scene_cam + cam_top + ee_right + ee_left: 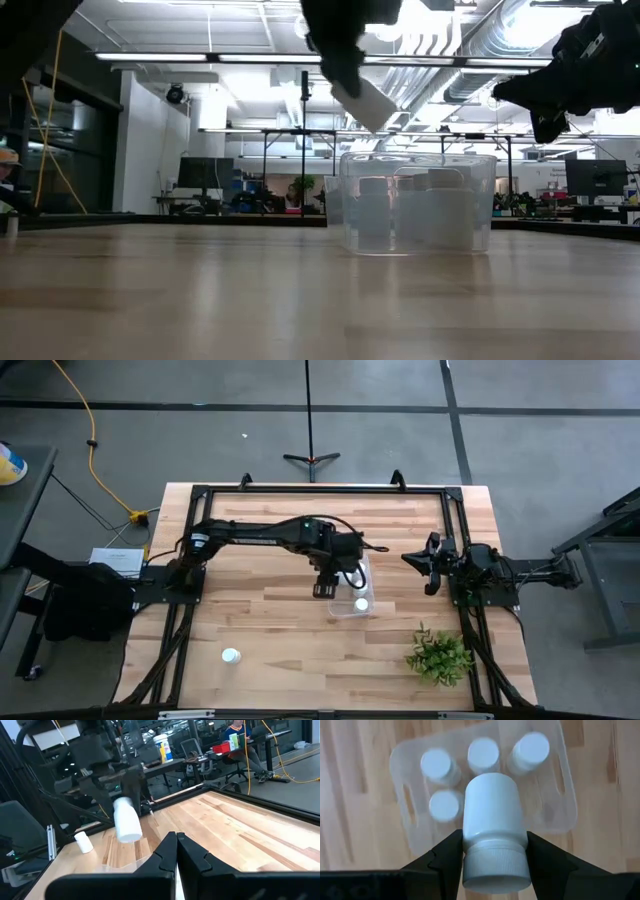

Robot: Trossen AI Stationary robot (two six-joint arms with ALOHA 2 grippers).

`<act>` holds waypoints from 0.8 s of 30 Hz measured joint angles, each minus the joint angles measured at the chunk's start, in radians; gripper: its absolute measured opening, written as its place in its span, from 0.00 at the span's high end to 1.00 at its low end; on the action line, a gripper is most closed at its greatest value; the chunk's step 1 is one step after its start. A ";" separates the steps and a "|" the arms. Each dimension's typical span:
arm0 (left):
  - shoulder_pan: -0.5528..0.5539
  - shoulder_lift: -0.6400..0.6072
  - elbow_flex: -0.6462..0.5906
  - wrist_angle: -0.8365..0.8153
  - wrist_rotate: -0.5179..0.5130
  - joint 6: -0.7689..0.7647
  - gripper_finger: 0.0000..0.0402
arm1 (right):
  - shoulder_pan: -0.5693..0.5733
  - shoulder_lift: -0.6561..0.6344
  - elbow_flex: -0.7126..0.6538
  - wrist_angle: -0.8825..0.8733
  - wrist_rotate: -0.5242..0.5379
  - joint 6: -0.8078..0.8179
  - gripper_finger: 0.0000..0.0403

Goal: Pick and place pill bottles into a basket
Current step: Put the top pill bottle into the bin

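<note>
Left wrist view: left gripper (pixel 492 857) clamps a pill bottle (pixel 494 827) at the cap end, one finger (pixel 447 860) on each side of the ribbed cap, jaws closed only to cap width. Bottle's long axis runs straight out from the gripper, cap nearest the wrist, base pointing away toward the basket (pixel 555 815) underneath. Four more bottles sit inside the basket, caps up: three in a row (pixel 482 755) and one (pixel 444 805) beside the held bottle's outline.

Low view: held bottle (pixel 365 102) hangs above the basket (pixel 418 203), tilted, base down and toward the basket, clear of the rim. Bottles inside show as pale upright shapes through the clear wall. This view gives the height gap, which the overhead one doesn't.

High view: left gripper (pixel 325 582) sits over the table's middle at the basket's (pixel 352 610) left edge; only one cap is plainly visible inside from here. One loose bottle (pixel 231 656) stands well apart near the front left of the table. A green plant (pixel 438 654) is at front right. Right gripper (pixel 430 563) waits at the right side, off the basket.

Right wrist view: right gripper's fingers (pixel 176 851) pressed together, nothing between them. It also sees the held bottle (pixel 126 822) from the side, tilted base-down, and the loose bottle (pixel 83 841) on the wood beyond.
</note>
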 joint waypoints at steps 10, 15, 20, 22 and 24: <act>0.000 0.102 -0.002 -0.020 0.016 0.036 0.46 | 0.000 0.010 0.000 0.001 -0.005 0.001 1.00; 0.000 0.135 -0.002 -0.038 0.006 0.046 0.46 | 0.000 0.017 0.000 0.000 -0.005 0.001 1.00; 0.000 0.150 -0.001 -0.047 -0.020 0.053 0.46 | 0.000 0.021 0.000 0.000 -0.006 0.001 1.00; -0.001 0.162 -0.002 -0.045 -0.021 0.055 0.46 | 0.000 0.021 0.000 0.000 -0.005 0.001 1.00; -0.002 0.168 -0.001 -0.043 -0.023 0.062 0.46 | 0.000 0.021 0.000 0.000 -0.006 0.001 1.00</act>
